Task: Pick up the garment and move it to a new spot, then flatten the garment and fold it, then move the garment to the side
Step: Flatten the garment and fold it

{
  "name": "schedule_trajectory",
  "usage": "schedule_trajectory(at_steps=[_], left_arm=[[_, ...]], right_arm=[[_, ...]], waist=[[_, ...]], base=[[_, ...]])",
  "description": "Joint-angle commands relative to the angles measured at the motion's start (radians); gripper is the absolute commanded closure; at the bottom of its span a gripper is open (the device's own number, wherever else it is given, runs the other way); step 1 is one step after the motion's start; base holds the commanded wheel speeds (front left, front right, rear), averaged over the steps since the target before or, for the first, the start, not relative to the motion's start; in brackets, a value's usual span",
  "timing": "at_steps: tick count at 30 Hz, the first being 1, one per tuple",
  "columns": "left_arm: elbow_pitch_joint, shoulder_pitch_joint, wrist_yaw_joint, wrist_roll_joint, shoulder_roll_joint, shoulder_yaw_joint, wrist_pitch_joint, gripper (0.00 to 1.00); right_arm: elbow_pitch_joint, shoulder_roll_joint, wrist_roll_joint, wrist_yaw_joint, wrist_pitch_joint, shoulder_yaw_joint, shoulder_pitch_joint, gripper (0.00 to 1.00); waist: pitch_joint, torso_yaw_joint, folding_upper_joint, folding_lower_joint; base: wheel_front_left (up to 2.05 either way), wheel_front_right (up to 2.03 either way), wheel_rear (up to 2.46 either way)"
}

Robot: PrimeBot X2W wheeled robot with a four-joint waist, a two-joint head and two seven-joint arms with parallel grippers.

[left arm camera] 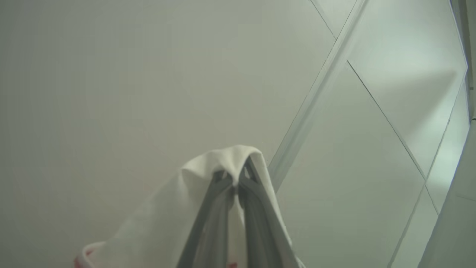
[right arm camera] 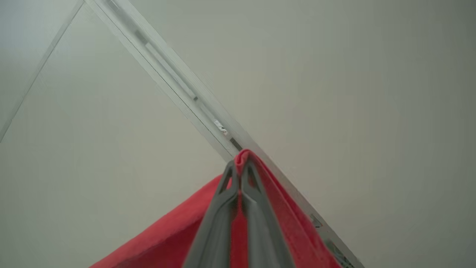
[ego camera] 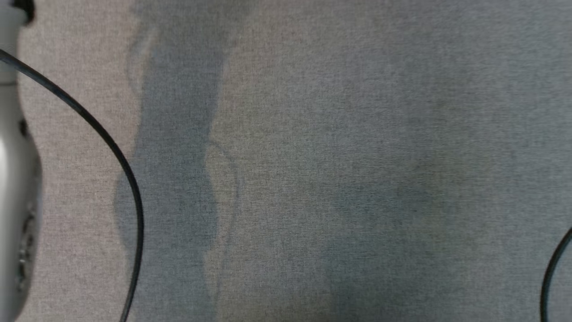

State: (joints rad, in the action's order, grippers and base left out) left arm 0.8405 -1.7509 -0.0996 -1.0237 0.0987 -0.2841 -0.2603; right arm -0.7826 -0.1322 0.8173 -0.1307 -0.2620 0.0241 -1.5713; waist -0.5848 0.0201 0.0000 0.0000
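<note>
Nearest the lens in the left wrist view, the left gripper (left arm camera: 235,184) has its fingers (left arm camera: 208,227) clenched at the tips. They pinch a white fold of the garment (left arm camera: 160,227), which drapes over the tips and falls away down both sides, with a hint of red at its lowest edge. The right gripper (right arm camera: 240,169) is likewise clamped. Its fingers (right arm camera: 217,230) bite a red fold of the garment (right arm camera: 167,242) that peaks just past the tips and spreads wide below them.

Beyond the garment in both wrist views are pale panels (left arm camera: 111,74) crossed by a seam (right arm camera: 178,93), so both grippers seem to point upward with the garment hanging from them. The head view shows a grey fabric surface (ego camera: 357,134) under soft shadows, with a black cable (ego camera: 114,152) and a pale forearm (ego camera: 13,188).

This looks like the carry to the new spot. It calls for holding both pinches firm, holding the grippers level and apart so the cloth hangs spread, and lowering it without bunching.
</note>
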Motion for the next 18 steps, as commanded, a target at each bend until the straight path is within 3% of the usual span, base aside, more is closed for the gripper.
schedule_trajectory(at_steps=[1, 4, 10, 18], left_arm=[[0.014, 0.034, -0.008, 0.015, -0.004, 0.013, -0.004, 1.0], [0.06, 0.095, -0.02, 0.035, -0.024, 0.03, -0.004, 1.0], [0.172, 0.224, -0.032, 0.023, -0.042, -0.024, -0.005, 1.0], [0.169, 0.417, -0.032, -0.004, -0.028, -0.17, 0.019, 1.0]], right_arm=[[-0.012, 0.0, 0.016, 0.0, -0.005, 0.005, 0.028, 1.0], [-0.061, 0.011, 0.029, 0.0, -0.004, -0.034, 0.095, 1.0], [-0.133, -0.002, 0.089, 0.0, -0.003, -0.128, 0.211, 1.0], [-0.178, -0.049, 0.204, 0.0, 0.002, -0.277, 0.365, 1.0]], waist=[[-0.024, 0.013, 0.0, 0.0], [-0.037, 0.022, 0.0, 0.0], [-0.034, 0.034, 0.0, 0.0], [0.046, 0.042, 0.0, 0.0]], base=[[0.0, 0.0, 0.0], [0.0, 0.0, 0.0], [0.0, 0.0, 0.0], [0.0, 0.0, 0.0]])
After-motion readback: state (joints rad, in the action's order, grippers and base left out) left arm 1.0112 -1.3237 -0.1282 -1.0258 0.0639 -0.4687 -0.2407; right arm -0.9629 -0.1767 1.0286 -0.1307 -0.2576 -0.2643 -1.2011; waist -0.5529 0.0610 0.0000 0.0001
